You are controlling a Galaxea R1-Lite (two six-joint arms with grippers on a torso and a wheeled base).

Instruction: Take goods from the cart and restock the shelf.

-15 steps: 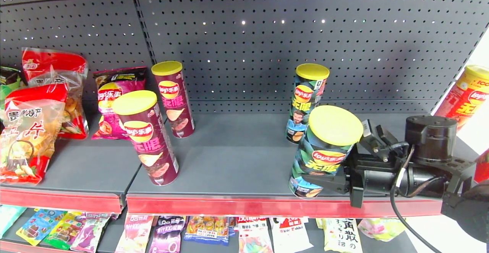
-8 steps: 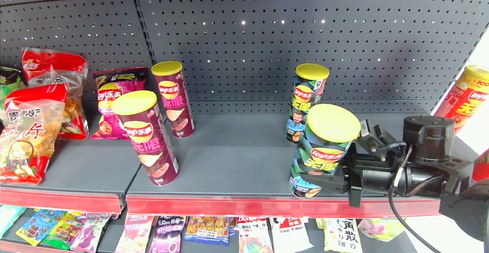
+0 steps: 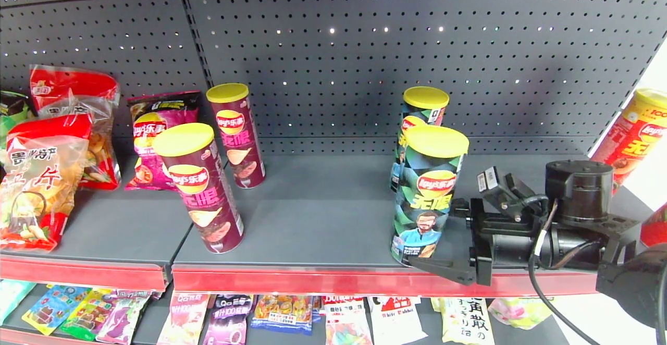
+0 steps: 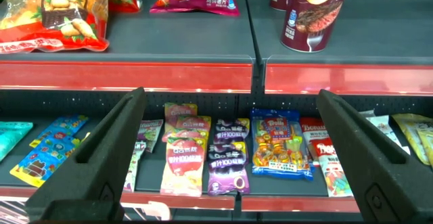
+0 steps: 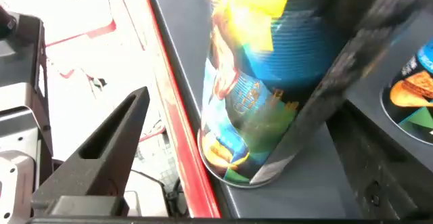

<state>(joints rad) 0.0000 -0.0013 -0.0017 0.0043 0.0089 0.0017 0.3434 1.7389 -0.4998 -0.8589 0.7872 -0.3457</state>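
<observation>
Right arm point(image 3: 513, 243) matte black; cylindrical motor housing point(image 3: 578, 188); looped black cable point(image 3: 538, 277); long wedge-shaped fingers point(image 3: 443, 271).

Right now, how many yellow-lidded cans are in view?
5: left, front maroon can, back maroon can; right, front blue can, back blue can; red can at far-right edge. Others may be hidden.

2 maroon chip cans point(image 3: 198, 188) are standing on the shelf point(image 3: 323, 220), and 2 teal-patterned cans point(image 3: 428, 199) are standing there too, 1 behind the other. 1 red can point(image 3: 633, 131) is showing at the right edge. 4 snack bags are sitting at the left: 1 purple bag point(image 3: 159, 131), 2 red bags point(image 3: 41, 178) and 1 green bag point(image 3: 8, 108). Small packets point(image 3: 284, 311) are lying underneath in a row, too cropped to count.
</observation>
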